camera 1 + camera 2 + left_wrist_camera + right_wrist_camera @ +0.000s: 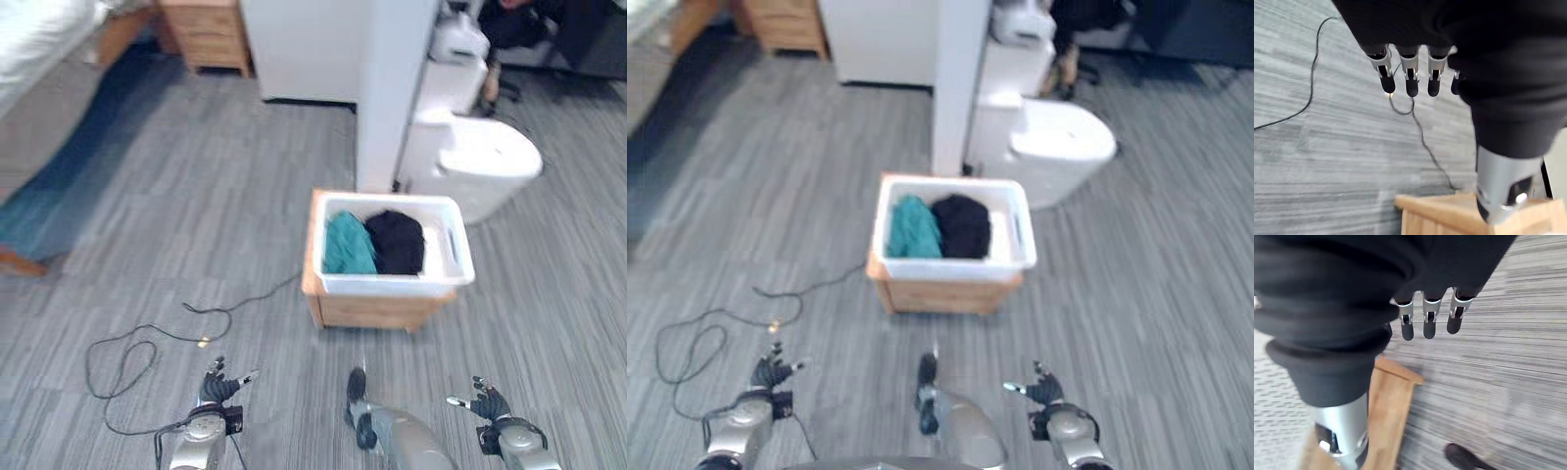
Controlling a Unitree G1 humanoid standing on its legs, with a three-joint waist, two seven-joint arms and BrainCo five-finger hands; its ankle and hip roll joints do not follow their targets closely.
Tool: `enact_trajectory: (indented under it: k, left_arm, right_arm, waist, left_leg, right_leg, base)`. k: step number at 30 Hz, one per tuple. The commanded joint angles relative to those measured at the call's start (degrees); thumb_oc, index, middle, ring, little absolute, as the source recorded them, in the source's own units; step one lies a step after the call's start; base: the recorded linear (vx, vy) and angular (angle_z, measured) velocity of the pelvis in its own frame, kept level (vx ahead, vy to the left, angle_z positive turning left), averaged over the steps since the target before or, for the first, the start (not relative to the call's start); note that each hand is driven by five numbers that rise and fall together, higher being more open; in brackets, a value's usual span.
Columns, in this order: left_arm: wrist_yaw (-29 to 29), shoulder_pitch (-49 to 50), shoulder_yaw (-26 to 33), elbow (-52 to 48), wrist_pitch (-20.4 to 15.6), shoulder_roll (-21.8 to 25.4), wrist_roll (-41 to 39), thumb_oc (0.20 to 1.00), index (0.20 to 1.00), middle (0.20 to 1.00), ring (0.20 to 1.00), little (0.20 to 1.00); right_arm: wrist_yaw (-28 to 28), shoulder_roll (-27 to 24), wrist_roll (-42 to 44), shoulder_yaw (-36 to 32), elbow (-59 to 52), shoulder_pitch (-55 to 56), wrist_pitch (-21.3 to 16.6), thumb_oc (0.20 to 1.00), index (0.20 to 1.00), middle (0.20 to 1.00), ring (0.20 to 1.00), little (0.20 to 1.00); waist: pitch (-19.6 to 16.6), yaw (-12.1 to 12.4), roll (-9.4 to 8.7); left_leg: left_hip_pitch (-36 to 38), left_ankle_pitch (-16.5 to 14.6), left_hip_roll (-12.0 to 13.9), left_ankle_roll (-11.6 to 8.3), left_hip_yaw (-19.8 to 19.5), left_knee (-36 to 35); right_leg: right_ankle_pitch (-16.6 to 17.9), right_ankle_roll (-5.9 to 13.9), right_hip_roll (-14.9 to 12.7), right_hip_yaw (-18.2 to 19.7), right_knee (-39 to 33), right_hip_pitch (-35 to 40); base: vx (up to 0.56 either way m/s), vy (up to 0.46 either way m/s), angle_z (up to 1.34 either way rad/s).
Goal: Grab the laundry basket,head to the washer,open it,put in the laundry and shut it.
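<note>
The grey striped floor (196, 196) spreads across the whole scene. At 11 o'clock lies a bed (49, 59) with a pale cover, and beside it, toward 12, a wooden nightstand (208, 34). A white pillar (392, 88) rises at 12 o'clock, with a white cabinet (299, 49) behind it and a rounded white appliance (480, 162) just to its right, at about 1 o'clock.

In the middle of the floor, just in front of the pillar, stands a low wooden nightstand (367, 311) — on top of it rests the white laundry basket (392, 282). Inside the basket lie two bundles of laundry side by side and touching: a teal cloth (348, 245) toward 9 o'clock and a black cloth (397, 242) toward 3 o'clock.

The left robot hand (220, 387) hangs over bare floor at 7 o'clock, well apart from the basket, fingers (1409, 73) straight and spread, holding nothing. The right robot hand (487, 401) hangs at 5 o'clock, likewise apart from the basket, its fingers (1429, 316) straight and empty — the nightstand's wooden edge shows past them.
</note>
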Motion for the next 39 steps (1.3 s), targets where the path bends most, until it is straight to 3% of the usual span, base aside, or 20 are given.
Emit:
enact_trajectory:
  k: [1, 5, 16, 22, 24, 28, 29, 31, 35, 39]
  left_arm:
    - [0.1, 0.0, -2.7, 0.0, -0.5, 0.3, 0.5, 1.0, 1.0, 1.0, 1.0, 1.0]
    - [-0.2, -0.5, -3.4, 0.4, -0.4, 0.4, 1.1, 1.0, 1.0, 1.0, 1.0, 1.0]
    - [-0.5, 2.4, -2.1, 0.6, -0.1, 0.7, 2.9, 1.0, 1.0, 1.0, 1.0, 1.0]
    - [0.1, 2.8, -1.1, -0.1, 0.0, 1.1, 1.8, 1.0, 1.0, 1.0, 1.0, 1.0]
    - [0.5, 2.1, -1.1, 0.0, -0.2, 1.6, 1.9, 1.0, 1.0, 1.0, 1.0, 1.0]
    - [0.9, 1.6, -1.1, -0.4, -0.3, 1.9, 1.5, 1.0, 1.0, 1.0, 1.0, 1.0]
    - [1.5, 1.0, -1.2, -0.4, -0.6, 2.2, 1.0, 1.0, 1.0, 1.0, 1.0, 1.0]
    - [1.5, 0.9, -1.5, 0.3, -0.7, 2.0, 0.6, 1.0, 1.0, 1.0, 1.0, 1.0]
    - [1.9, 0.6, -1.8, 1.6, -1.1, 0.7, -0.5, 1.0, 1.0, 1.0, 1.0, 1.0]
    - [1.5, -0.2, -2.8, 2.1, -0.9, -0.2, -0.9, 1.0, 1.0, 1.0, 1.0, 1.0]
  right_arm:
    - [-1.1, -2.5, 2.0, 0.0, 0.0, -1.6, -1.6, 1.0, 1.0, 1.0, 1.0, 1.0]
    - [-1.3, -2.6, 1.8, -0.3, 1.1, -1.5, -1.4, 1.0, 1.0, 1.0, 1.0, 1.0]
    - [-0.4, -1.6, 0.1, 0.5, 0.9, -0.5, -0.6, 1.0, 1.0, 1.0, 1.0, 1.0]
    - [-0.1, -1.2, -0.7, 1.6, -0.1, -1.6, -0.5, 1.0, 1.0, 1.0, 1.0, 1.0]
    - [-0.2, -0.7, -0.7, 1.8, -0.3, -2.4, -0.6, 1.0, 1.0, 1.0, 1.0, 1.0]
    - [-0.3, -0.8, -0.9, 1.8, -0.5, -2.9, -0.5, 1.0, 1.0, 1.0, 1.0, 1.0]
    - [-0.5, -0.8, -1.2, 2.1, 0.0, -3.4, -0.5, 1.0, 1.0, 1.0, 1.0, 1.0]
    - [-0.2, -0.5, -0.9, 2.0, 0.4, -3.2, -0.3, 1.0, 1.0, 1.0, 1.0, 1.0]
    - [-0.9, -1.4, -0.6, 1.6, 1.2, -3.1, -0.8, 1.0, 1.0, 1.0, 1.0, 1.0]
    - [-1.1, -2.4, 0.5, 1.0, 2.8, -2.5, -0.9, 1.0, 1.0, 1.0, 1.0, 1.0]
  waist:
    - [-1.4, -1.0, -1.96]
    - [-1.9, -0.4, -2.22]
    - [-3.2, 0.6, -1.54]
    - [-1.7, 1.5, -0.99]
    - [-0.7, 1.5, -0.58]
    - [-0.4, 1.4, 0.01]
    - [-0.1, 1.5, 0.12]
    - [-0.8, 1.0, -0.94]
    - [-2.2, 0.8, -1.5]
    - [-2.6, -0.1, -1.72]
  left_leg:
    - [-2.8, 8.2, -1.7, 4.42, -1.4, -10.5]
    - [-4.4, 8.2, -2.6, 4.71, -2.1, -14.0]
    - [1.5, 7.6, -3.9, 6.69, -0.4, -20.4]
    - [0.8, 7.8, -3.8, 7.84, -0.2, -21.2]
    - [-0.1, 8.1, -3.1, 7.9, -0.5, -20.9]
    - [-0.7, 8.1, -1.6, 7.47, -1.2, -20.7]
    - [-0.5, 8.1, -0.2, 6.72, -1.9, -20.4]
    - [0.2, 7.7, 0.1, 5.99, -2.9, -20.1]
    - [-0.3, 11.0, 4.0, 2.86, -3.0, -19.4]
    - [-1.8, 13.3, 5.7, 1.87, -2.5, -16.6]
  right_leg:
    - [-7.0, 16.21, -5.3, 0.4, -2.4, 5.3]
    - [-7.5, 16.15, -4.5, 2.8, -2.9, 7.9]
    - [-6.0, 17.7, -3.7, 7.1, -4.3, 9.3]
    - [-6.5, 19.2, -3.7, 7.1, 3.1, 4.7]
    - [-7.0, 20.09, -5.0, 8.5, 6.2, 2.1]
    - [-6.5, 19.84, -7.7, 10.6, 5.5, 0.6]
    - [-5.7, 20.19, -10.3, 11.7, 4.7, -0.3]
    - [-5.9, 20.57, -10.2, 13.9, 2.9, 1.5]
    - [-5.6, 20.17, -8.8, 12.2, -0.2, 3.9]
    - [-6.3, 18.33, -7.5, 9.4, -3.5, 7.6]
  base:
    - [0.22, -0.005, -0.44]
    - [0.15, 0.052, -0.84]
    - [0.06, 0.07, -0.26]
    - [-0.06, 0.007, -0.36]
    - [-0.07, -0.152, -0.32]
    - [0.04, -0.227, -0.11]
    - [0.12, -0.335, -0.03]
    - [0.18, -0.376, 0.35]
    - [0.12, -0.348, 0.19]
    - [0.03, -0.226, 0.52]
